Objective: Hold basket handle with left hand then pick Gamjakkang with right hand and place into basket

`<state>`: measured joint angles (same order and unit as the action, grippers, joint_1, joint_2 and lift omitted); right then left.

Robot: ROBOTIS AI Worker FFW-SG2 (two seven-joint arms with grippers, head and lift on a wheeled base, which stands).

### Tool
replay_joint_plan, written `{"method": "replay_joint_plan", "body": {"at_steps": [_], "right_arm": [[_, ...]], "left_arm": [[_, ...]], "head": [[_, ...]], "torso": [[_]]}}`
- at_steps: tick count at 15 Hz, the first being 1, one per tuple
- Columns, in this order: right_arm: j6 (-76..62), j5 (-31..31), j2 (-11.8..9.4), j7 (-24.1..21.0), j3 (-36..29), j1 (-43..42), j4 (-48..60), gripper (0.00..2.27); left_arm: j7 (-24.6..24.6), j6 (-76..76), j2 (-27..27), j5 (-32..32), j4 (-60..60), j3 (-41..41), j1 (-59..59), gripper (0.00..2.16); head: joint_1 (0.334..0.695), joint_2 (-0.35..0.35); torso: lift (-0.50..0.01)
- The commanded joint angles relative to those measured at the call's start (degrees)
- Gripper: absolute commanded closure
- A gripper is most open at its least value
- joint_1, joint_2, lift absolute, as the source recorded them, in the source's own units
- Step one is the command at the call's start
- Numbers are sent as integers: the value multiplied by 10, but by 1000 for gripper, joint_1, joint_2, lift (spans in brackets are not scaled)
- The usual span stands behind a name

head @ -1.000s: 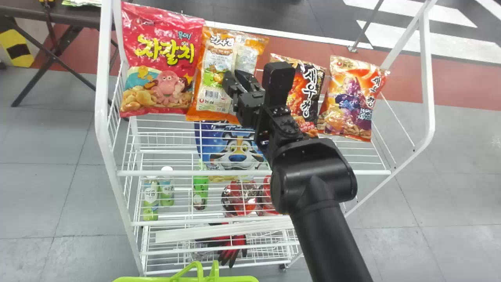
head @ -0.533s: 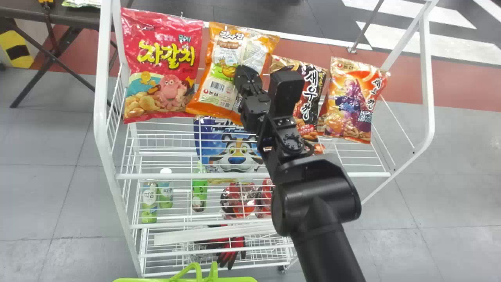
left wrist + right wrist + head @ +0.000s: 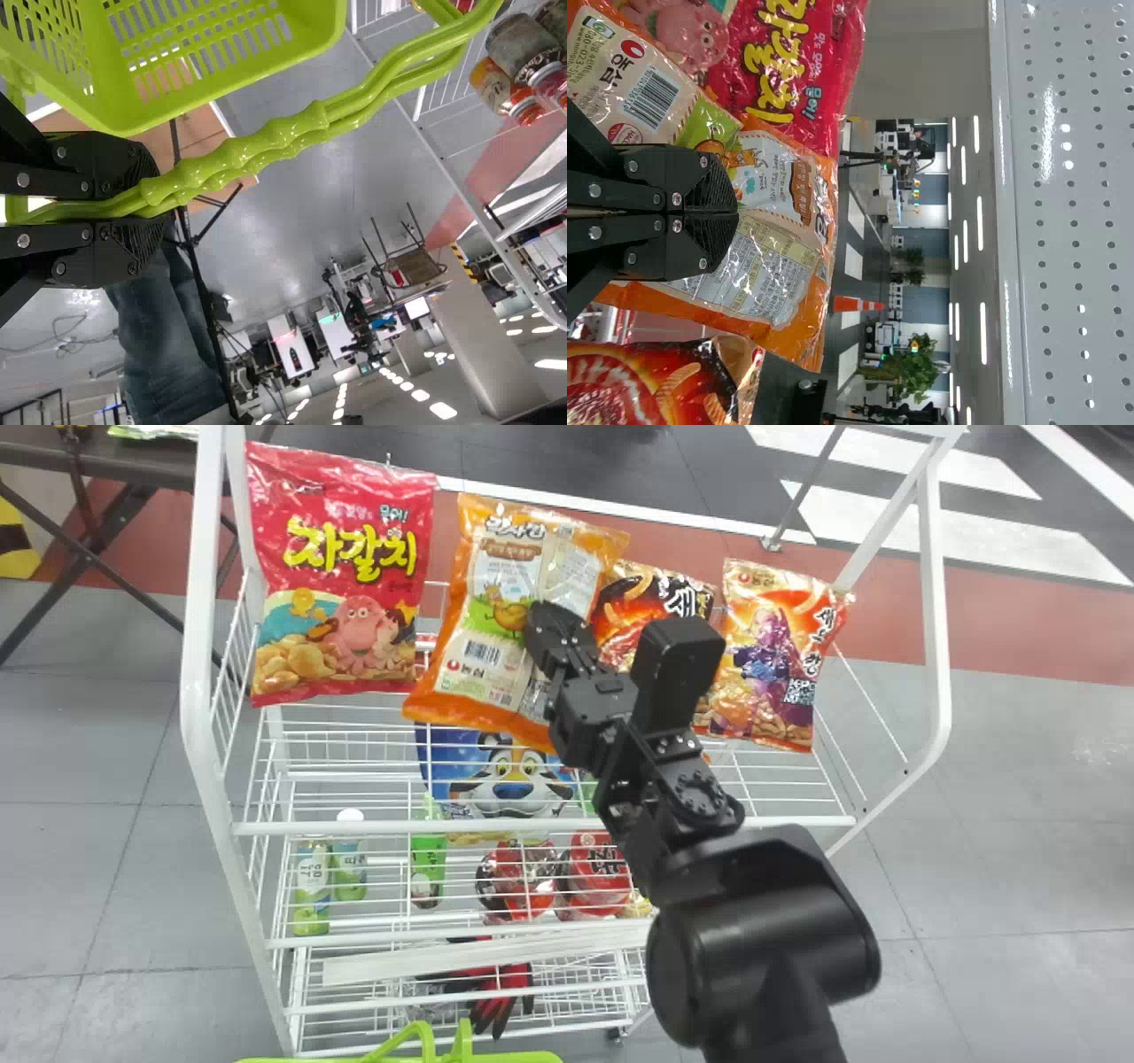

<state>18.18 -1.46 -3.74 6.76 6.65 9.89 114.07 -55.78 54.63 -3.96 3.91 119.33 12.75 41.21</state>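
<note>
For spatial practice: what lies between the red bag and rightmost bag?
In the head view: the orange bag, a dark bag and the right gripper.

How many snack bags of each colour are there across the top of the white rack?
Red bag: 1
Orange bag: 1
Black-and-orange bag: 1
Orange-and-purple bag: 1
Total: 4

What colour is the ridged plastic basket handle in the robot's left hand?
The handle is bright lime green, which shows best in the left wrist view.
</note>
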Motion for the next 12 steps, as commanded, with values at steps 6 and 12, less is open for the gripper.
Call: {"method": "replay_joint_plan", "body": {"at_steps": [6, 12], "right_arm": [[185, -100, -47, 95, -113, 174, 237, 2243], [430, -216, -49, 200, -283, 275, 360, 2246]], "left_arm": [[-3, -4, 0, 1, -2, 0, 1, 2145], [-6, -18, 1, 6, -7, 0, 1, 2148]], "head": [[695, -350], [695, -350]], "torso": [[-18], [-18]]}}
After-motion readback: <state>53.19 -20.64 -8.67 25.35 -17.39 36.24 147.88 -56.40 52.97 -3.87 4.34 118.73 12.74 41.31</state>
